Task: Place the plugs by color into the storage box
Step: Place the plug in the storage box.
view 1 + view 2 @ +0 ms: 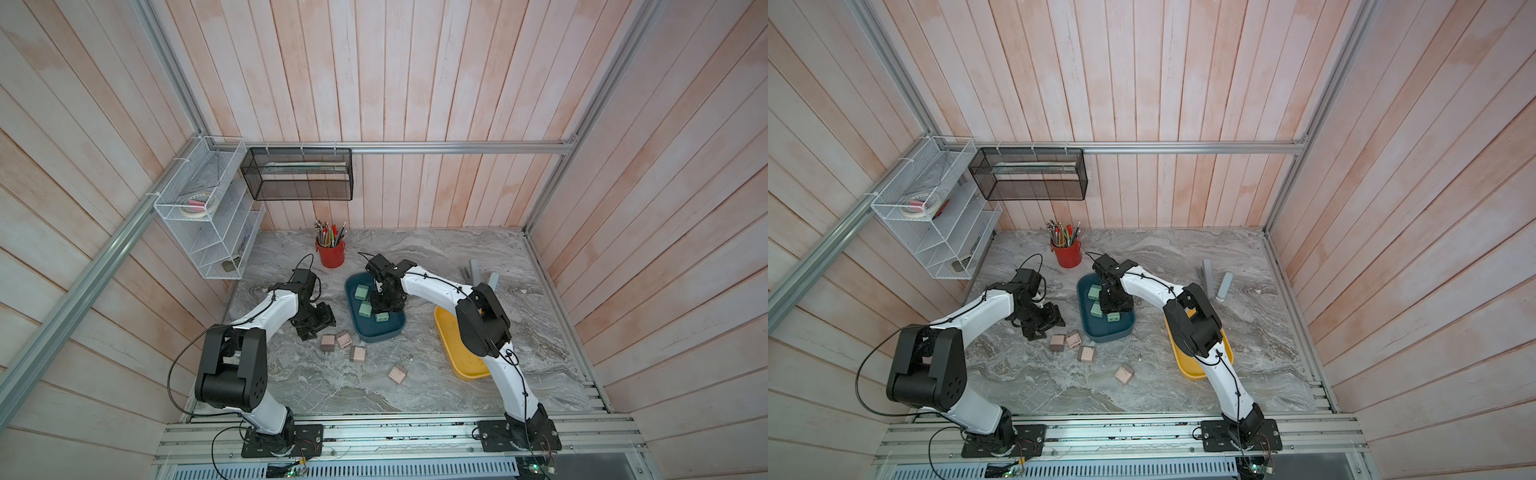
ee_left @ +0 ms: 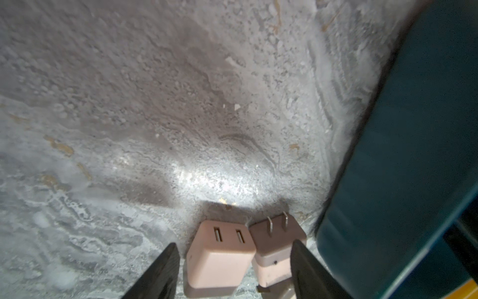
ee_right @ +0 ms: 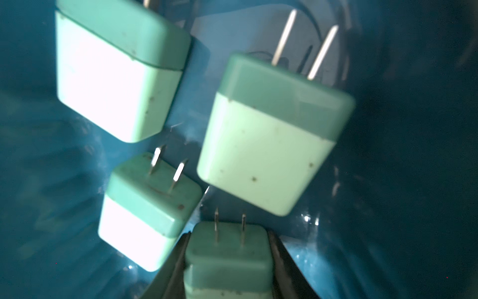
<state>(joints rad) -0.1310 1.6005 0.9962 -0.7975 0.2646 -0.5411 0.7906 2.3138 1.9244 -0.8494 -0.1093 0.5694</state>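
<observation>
Right claw (image 3: 229, 234) is opening around the fourth green plug (image 3: 227, 269). In the right wrist view, at the lower middle of the frame, both dark fingers lie against the sides of this plug, and its prongs point up the frame. In both top views this claw stands low inside the teal storage box (image 1: 374, 337), near the middle of the frame, and it hides the plug between its fingers. I cannot tell whether the plug already touches the floor of the box.

Three more green plugs (image 1: 361, 293) (image 1: 365, 309) (image 1: 382, 317) lie loose in the same box, just beside the claw. The four pink plugs (image 1: 327, 341) (image 1: 343, 339) (image 1: 358, 354) (image 1: 397, 374) all lie on the bench (image 1: 415, 257), below the teal box in the frame.

The left claw (image 2: 234, 243) is about half open and holds nothing. It hangs over the bench, and two pink plugs show between its fingers at the bottom edge of the left wrist view. The yellow storage box (image 1: 453, 353), at the right, shows nothing in its visible part.

I judge the green half nearly done, with only this release left to finish, and the pink half not begun.
</observation>
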